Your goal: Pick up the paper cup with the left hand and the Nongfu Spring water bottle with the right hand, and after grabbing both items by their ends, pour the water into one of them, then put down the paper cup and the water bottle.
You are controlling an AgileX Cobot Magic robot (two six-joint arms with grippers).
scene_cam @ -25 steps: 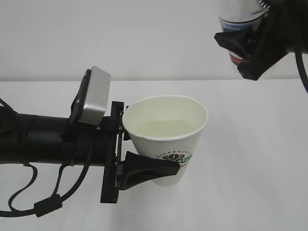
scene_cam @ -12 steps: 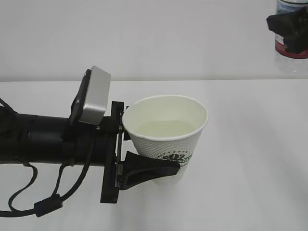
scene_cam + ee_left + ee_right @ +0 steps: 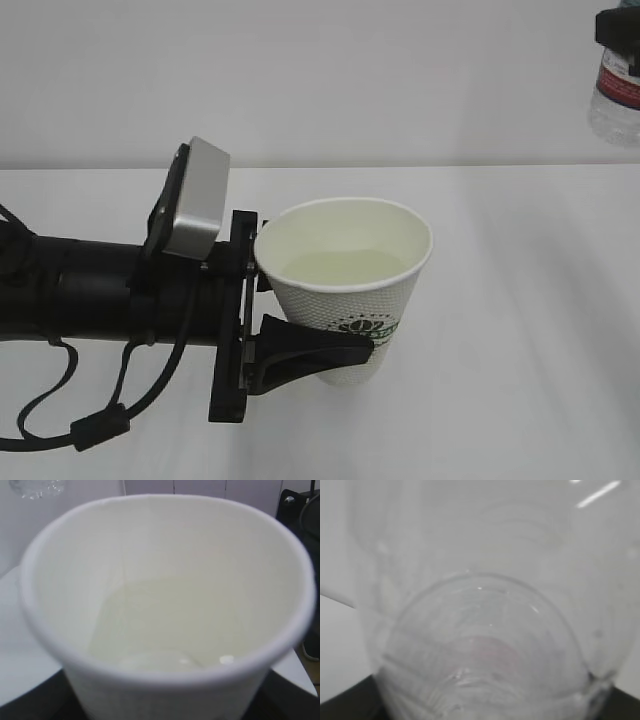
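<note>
Nearest, we see the left hand [image 3: 300, 325] reaching in horizontally, its jaws closed around the lower wall of the paper cup [image 3: 345, 285]. The cup stands upright above the white table [image 3: 520, 330], long axis vertical, mouth up, water [image 3: 345, 268] pooled inside. Farther off, up and right, the right hand [image 3: 620, 25] grips the Nongfu Spring water bottle [image 3: 618, 95], apparently upright.

The Nongfu Spring water bottle [image 3: 485, 630] is filling almost the whole right wrist view, its clear plastic wall blurring from closeness. A rounded ridge is curving across the bottle's middle, and a faint pinkish-red tint is showing through below that ridge. Bright glints are streaking the bottle's upper right. Dark corners are sitting beneath the bottle at both lower edges.
</note>
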